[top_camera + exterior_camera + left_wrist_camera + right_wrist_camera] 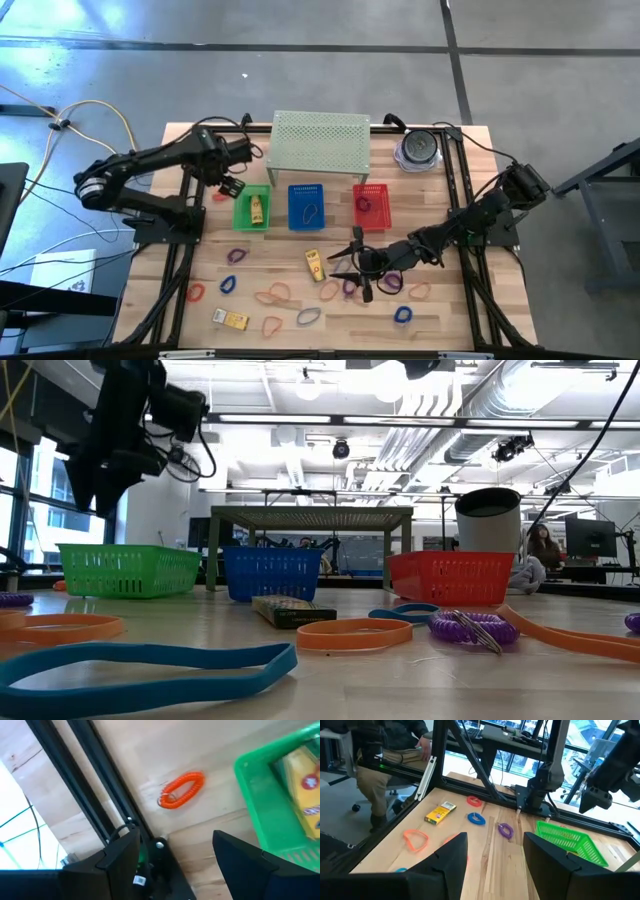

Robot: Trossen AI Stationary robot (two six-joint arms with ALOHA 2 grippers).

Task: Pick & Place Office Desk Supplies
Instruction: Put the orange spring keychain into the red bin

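Rubber-band loops in red, blue, purple and orange lie flat on the near half of the table (300, 300), with one yellow packet (314, 264) in the middle and another (231, 319) near the front. My left gripper (231, 186) (175, 855) hangs open above the table by the green basket's (252, 207) far-left corner, near an orange coiled band (181, 790). My right gripper (354, 265) (495, 852) is open, high over the bands at mid-table, pointing toward the table's left. It touches nothing.
The green basket holds a yellow packet (257, 209). The blue basket (307, 206) and the red basket (371, 204) each hold a band. Behind them stand the pale green perforated shelf (321, 142) and a round grey-and-clear object (418, 148). Black frame rails (183, 250) run along both table sides.
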